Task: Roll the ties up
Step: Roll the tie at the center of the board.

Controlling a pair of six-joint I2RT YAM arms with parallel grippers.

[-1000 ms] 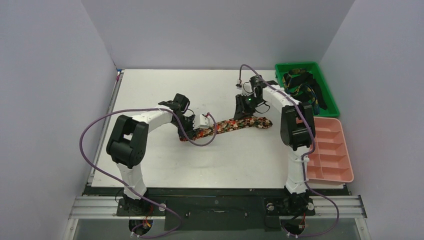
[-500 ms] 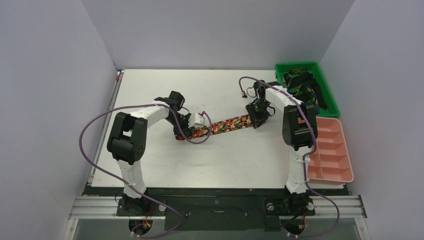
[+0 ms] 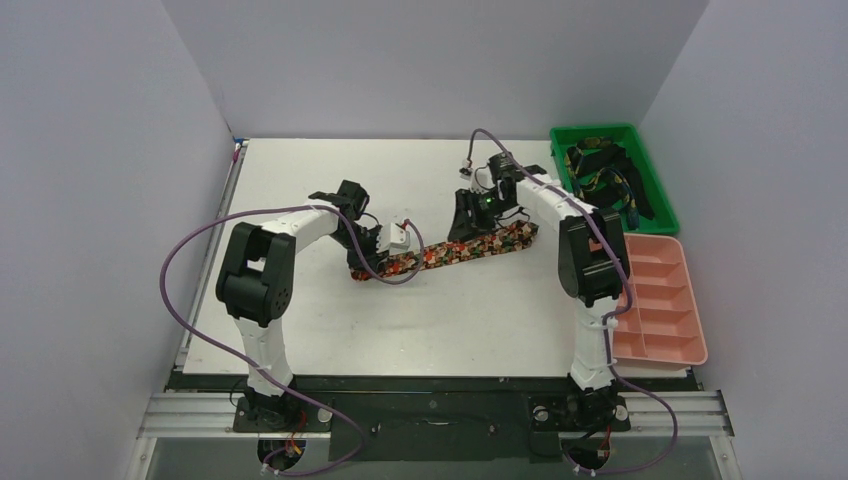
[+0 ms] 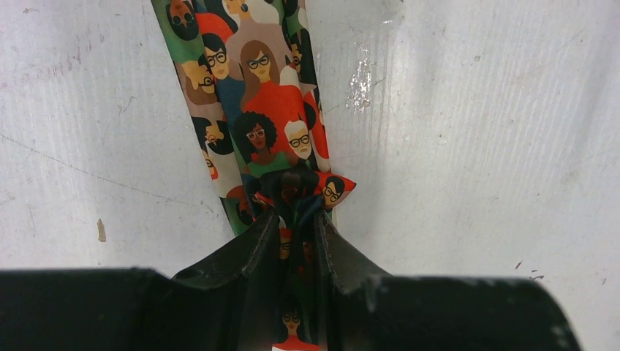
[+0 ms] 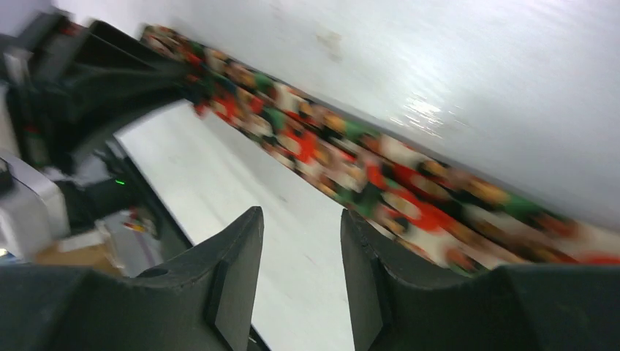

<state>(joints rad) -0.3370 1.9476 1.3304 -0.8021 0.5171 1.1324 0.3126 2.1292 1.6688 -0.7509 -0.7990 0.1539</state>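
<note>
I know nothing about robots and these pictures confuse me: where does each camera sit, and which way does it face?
Top external: high behind the robot, looking down on the table; left arm and right arm show whole.
Left wrist: on the left arm, facing down; its jaws pinch the tie.
Right wrist: on the right arm, tilted, looking along the tie toward the left arm; its jaws stand open.
Shared: all three show that tie.

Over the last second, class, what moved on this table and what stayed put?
The right pincer went right to the end of the tie, then came back left and now hangs open. That end of the tie lies slightly farther back. The left pincer stayed shut on the other end; green bin and pink tray unchanged.
</note>
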